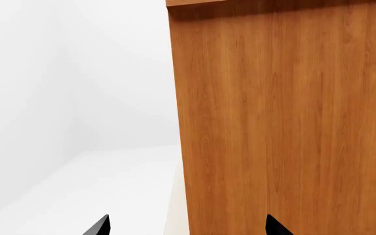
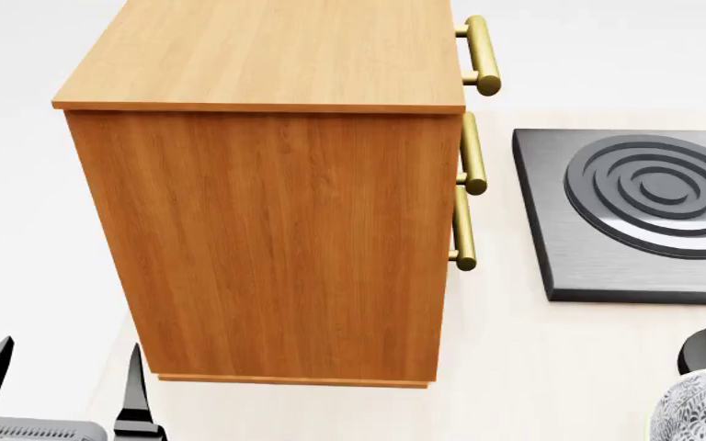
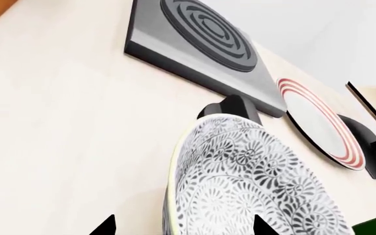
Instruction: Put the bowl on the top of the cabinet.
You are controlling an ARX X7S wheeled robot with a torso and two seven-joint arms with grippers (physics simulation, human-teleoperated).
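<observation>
Patterned bowl (image 3: pixel 253 186) cropped btwn open right jaws; left jaws open beside cabinet (image 2: pixel 279 230).

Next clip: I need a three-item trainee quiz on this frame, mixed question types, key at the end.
1. True or false: the bowl already sits on top of the cabinet.
2. Multiple choice: in the head view, the dark hob plate lies on which side of the cabinet? A) the handle side B) the side away from the handles C) on its top
3. Fill in: the plate has ____ rim stripes.

Key: 1 false, the bowl is down by the right gripper; 2 A; 3 red.
</observation>
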